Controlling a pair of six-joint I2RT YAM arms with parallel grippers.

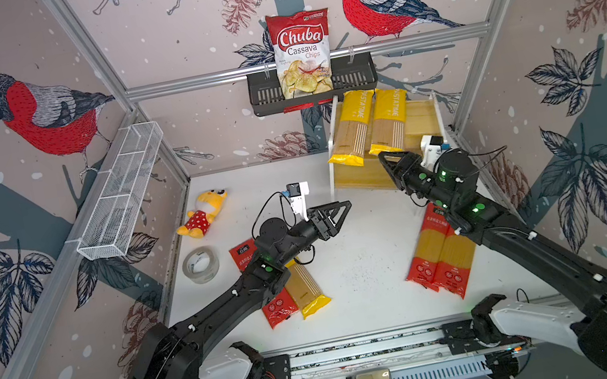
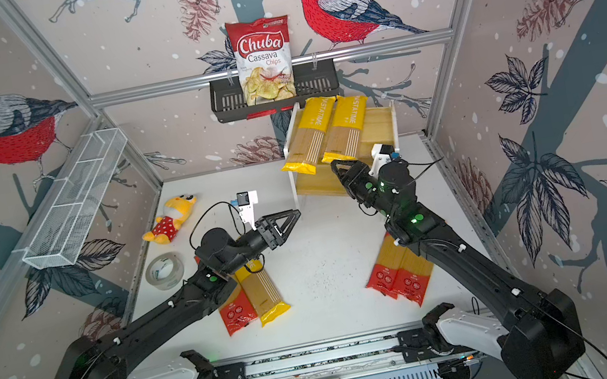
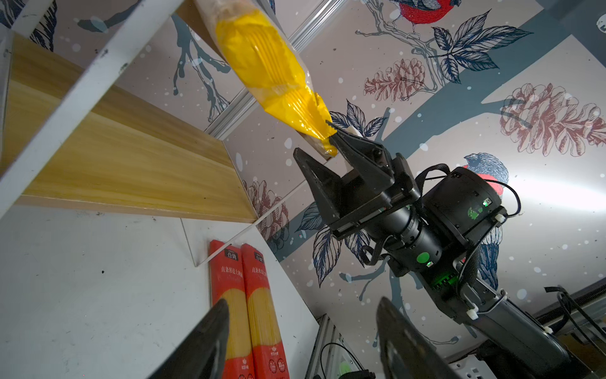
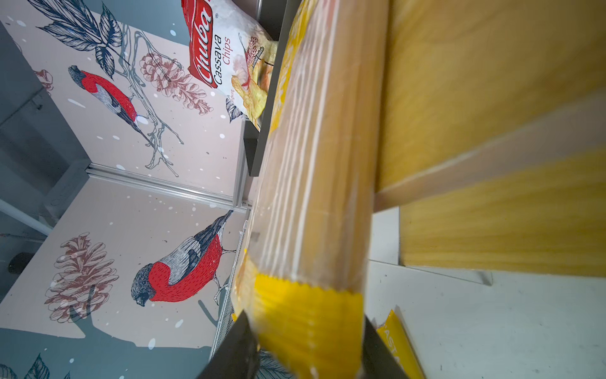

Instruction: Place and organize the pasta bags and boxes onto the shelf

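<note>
Left arm [image 1: 214, 316] and right arm [image 1: 550, 261] loom nearest, hiding parts of the packets below.
On the white desk [image 1: 348, 258], the left arm covers much of a red-ended packet [image 1: 278, 308] and a glossy yellow packet [image 1: 309, 290]. A red-ended pair [image 1: 431, 252] lies half under the right arm. The left end effector [image 1: 344, 208] hangs empty, jaws apart. Farther back, the right end effector [image 1: 382, 156] straddles the crimped end of one shelf packet [image 1: 387, 121]. That packet sits beside another [image 1: 352, 127] on the wooden shelf [image 1: 422, 121], and it is unclear whether the jaws pinch it.

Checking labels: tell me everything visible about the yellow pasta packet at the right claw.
The yellow pasta packet is long and flat, crinkly plastic with yellow ends, "PASTATIME" print and a clear window showing spaghetti. It leans on the shelf beside a twin packet, its lower end overhanging between the fingers of the right claw.
</note>
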